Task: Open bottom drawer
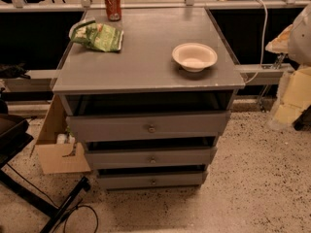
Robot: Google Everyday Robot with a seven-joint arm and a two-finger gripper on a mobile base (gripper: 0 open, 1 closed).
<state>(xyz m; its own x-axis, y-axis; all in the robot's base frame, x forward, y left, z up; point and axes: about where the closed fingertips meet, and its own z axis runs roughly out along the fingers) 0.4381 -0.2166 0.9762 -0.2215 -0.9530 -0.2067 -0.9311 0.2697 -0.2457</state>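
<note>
The grey cabinet [146, 57] stands in the middle of the view with three drawers stacked in its front. The bottom drawer [126, 181] is the lowest one, a slim flat grey front with a small round metal knob [153, 182], just above the speckled floor. Its front sits about in line with the cabinet, with a dark gap above it. The middle drawer [121, 158] and the taller top drawer [112, 127] are above it. My gripper [280, 41] is at the far right edge, above tabletop height, well away from the drawers, with my pale arm [294, 93] above it.
On the cabinet top are a red can [112, 5], a green snack bag [99, 37] and a white bowl [194, 56]. A cardboard box [56, 147] stands left of the cabinet. A black stand [19, 144] and a cable [77, 212] are at the lower left.
</note>
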